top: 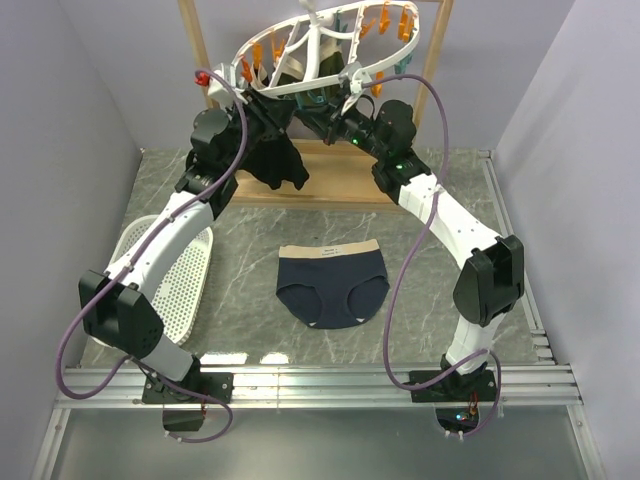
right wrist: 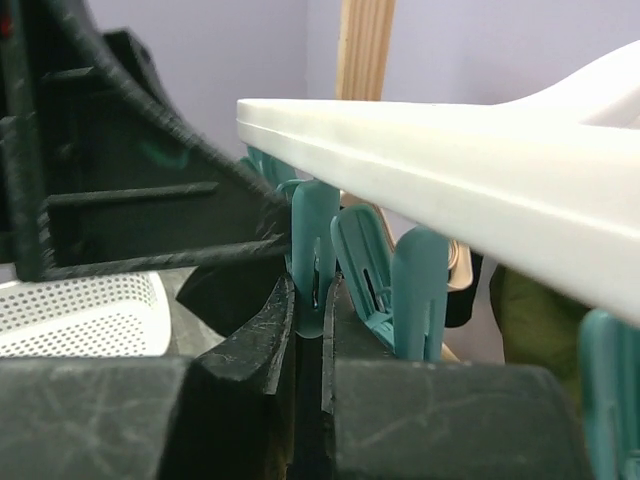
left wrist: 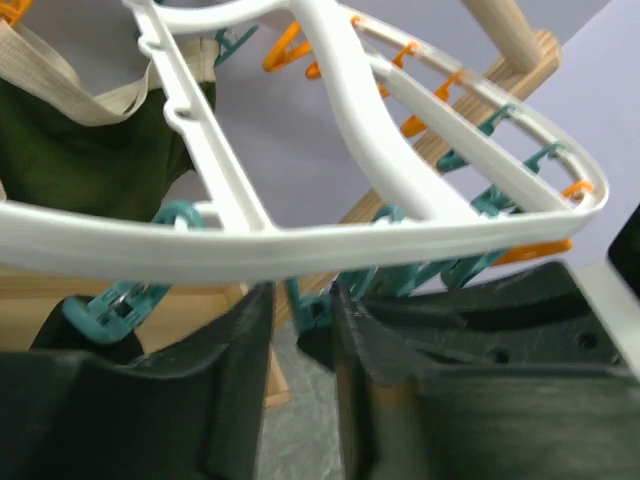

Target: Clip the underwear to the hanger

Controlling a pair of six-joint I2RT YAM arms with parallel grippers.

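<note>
The navy underwear lies flat on the table, waistband to the rear, with neither gripper touching it. The white hanger hangs tilted from the wooden stand and also shows in the left wrist view and the right wrist view. My right gripper is under the hanger's near rim, shut on the lower end of a teal peg. My left gripper is just under the same rim, its jaws a narrow gap apart with nothing across them. A dark garment hangs below it.
An olive-green garment with a beige band hangs on the hanger. The wooden stand's base and posts are behind the arms. A white perforated basket lies at the left. Grey walls close in both sides.
</note>
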